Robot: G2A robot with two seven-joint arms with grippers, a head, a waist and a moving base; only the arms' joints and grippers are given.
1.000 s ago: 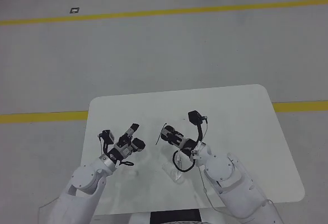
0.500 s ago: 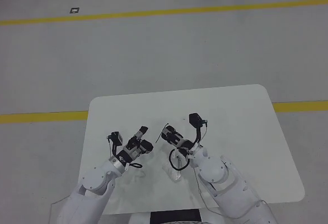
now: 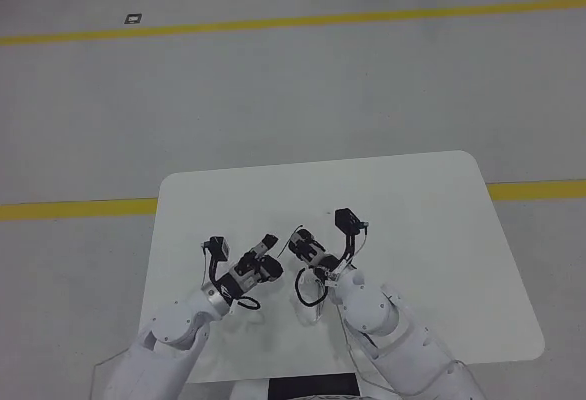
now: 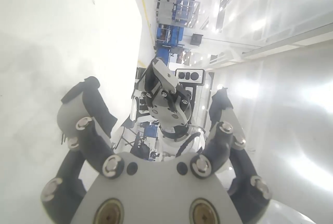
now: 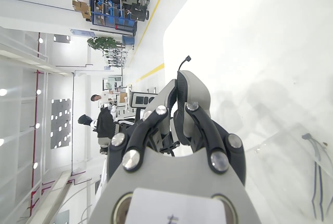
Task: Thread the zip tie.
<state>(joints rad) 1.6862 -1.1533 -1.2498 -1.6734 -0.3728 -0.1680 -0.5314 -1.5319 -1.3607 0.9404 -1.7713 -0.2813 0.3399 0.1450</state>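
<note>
the zip tie (image 5: 183, 64) is pinched in the right gripper's (image 5: 178, 79) pressed-together jaws, its blocky end poking just past them, and the left gripper (image 4: 156, 90) faces it close by, jaws spread, seemingly lining up, so the next move calls for a careful close on that end.

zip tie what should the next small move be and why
Probably ease the open left gripper toward the free end of the zip tie: the right gripper is shut on the tie, its end pokes out, and the left faces it with a gap.
</note>
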